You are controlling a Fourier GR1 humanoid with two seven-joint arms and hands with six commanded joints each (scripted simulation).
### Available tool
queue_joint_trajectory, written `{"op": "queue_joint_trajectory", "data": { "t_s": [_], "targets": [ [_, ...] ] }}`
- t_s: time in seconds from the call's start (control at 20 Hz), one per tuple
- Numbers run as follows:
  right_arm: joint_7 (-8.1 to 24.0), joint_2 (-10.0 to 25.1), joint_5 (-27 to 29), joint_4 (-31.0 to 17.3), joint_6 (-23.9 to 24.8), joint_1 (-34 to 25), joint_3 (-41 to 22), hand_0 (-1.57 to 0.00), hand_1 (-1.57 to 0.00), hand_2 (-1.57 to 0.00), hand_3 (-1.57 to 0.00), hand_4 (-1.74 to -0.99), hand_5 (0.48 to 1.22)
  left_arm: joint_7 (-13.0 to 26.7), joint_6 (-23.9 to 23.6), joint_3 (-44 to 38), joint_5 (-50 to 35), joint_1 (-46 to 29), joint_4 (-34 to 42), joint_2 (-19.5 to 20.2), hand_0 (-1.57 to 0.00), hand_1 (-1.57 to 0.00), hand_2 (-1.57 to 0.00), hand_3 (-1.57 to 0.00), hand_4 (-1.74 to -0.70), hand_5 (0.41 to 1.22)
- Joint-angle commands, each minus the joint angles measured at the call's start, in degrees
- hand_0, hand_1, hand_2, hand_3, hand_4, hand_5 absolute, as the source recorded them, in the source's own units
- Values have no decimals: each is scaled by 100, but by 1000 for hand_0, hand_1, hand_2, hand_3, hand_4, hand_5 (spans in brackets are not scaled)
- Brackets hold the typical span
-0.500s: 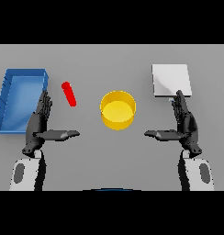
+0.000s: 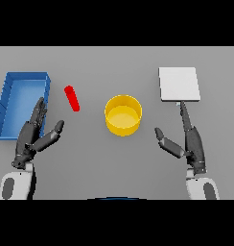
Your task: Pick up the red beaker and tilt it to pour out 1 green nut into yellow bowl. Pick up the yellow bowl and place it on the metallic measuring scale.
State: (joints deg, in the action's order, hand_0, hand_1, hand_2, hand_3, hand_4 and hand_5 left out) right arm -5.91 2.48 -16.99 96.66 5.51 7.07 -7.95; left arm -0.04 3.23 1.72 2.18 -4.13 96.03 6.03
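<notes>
The left hand (image 2: 35, 132) has shifted a little left and down, thumb now angled upward rather than lying sideways as it did a moment ago; its fingers are spread, holding nothing. The red beaker stands upright on the worktop (image 2: 114, 163), between the blue tray (image 2: 23, 103) and the yellow bowl (image 2: 122, 114). The right hand (image 2: 188, 139), also spread, waits below the metallic scale (image 2: 179, 83). The reach looks only just begun.
</notes>
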Motion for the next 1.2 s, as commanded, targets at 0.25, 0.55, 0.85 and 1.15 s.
{"op": "queue_joint_trajectory", "data": {
  "t_s": [0.25, 0.55, 0.85, 1.15],
  "targets": [
    [154, -66, 6, 180, -38, 45, -75, 1, 1, 1, 1, -1199, 603, 294, -60, 157, 301, 83, -74, 34, 1, 1, 1, 1, -1159, 602],
    [12, 22, 151, 309, -174, 153, -37, 1, 1, 1, 1, -1256, 631, -145, -173, 166, 626, 807, -1236, -99, 1, 1, 1, 1, -1222, 626],
    [69, -29, 169, 244, -172, 127, -42, 1, 1, 1, 1, -1278, 634, -334, -289, -58, 664, 1699, -2256, -128, 1, 1, 1, 1, -1262, 668],
    [68, 17, 151, 268, -171, 111, -25, 1, 1, 1, 1, -1267, 640, -511, -328, -204, 700, 2349, -3124, -160, 1, 1, 1, 1, -1292, 688]
  ]
}}
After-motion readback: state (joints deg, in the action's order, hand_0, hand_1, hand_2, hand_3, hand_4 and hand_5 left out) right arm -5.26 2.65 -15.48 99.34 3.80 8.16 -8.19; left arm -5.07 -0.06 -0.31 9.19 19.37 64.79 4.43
